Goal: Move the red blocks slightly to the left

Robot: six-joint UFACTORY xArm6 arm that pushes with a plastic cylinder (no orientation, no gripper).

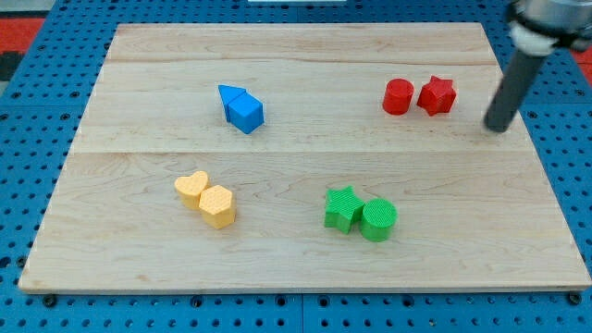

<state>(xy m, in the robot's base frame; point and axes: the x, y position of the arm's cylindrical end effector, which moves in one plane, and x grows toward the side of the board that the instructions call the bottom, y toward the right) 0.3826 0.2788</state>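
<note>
A red cylinder (398, 96) and a red star (437, 94) sit side by side, touching, at the view's upper right of the wooden board (139, 277). My tip (498, 128) is on the board to the right of the red star, a short gap away and slightly lower in the view. The dark rod rises from it to the view's top right corner.
A blue triangle (230, 93) and blue cube (247, 113) touch at the upper middle left. A yellow heart (192, 188) and yellow hexagon (218, 205) sit at lower left. A green star (342, 207) and green cylinder (378, 219) sit at lower middle right.
</note>
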